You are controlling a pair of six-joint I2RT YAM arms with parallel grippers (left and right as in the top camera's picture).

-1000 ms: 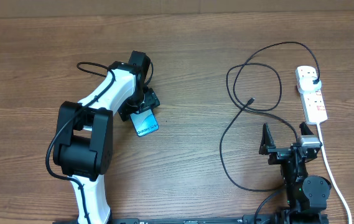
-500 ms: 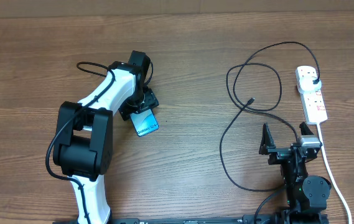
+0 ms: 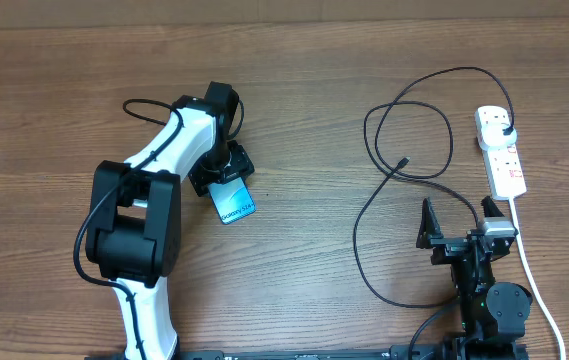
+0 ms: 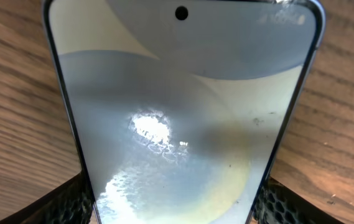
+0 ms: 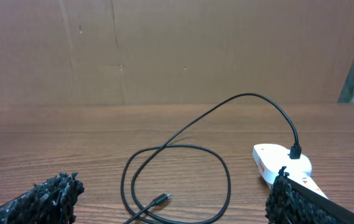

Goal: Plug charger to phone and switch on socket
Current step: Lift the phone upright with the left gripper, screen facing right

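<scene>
The phone [image 3: 236, 204], lit blue-teal, lies on the wooden table left of centre. It fills the left wrist view [image 4: 177, 112]. My left gripper [image 3: 223, 183] is shut on its far part, with a finger on each long edge [image 4: 173, 208]. The charger is a thin black cable looped on the right, its small connector [image 3: 404, 162] lying free on the table [image 5: 162, 199]. Its black plug [image 3: 505, 130] sits in the white socket strip [image 3: 504, 160], also seen in the right wrist view [image 5: 275, 163]. My right gripper [image 3: 456, 222] is open and empty [image 5: 173, 208], near the connector.
The strip's thick white lead [image 3: 536, 285] runs down the right side past my right arm's base. The cable's lower loop [image 3: 357, 250] lies just left of the right gripper. A brown cardboard wall [image 5: 164, 50] stands behind the table.
My left gripper has shifted very slightly with the phone, which sits a touch lower and turned. The right arm, cable and strip have not moved.
</scene>
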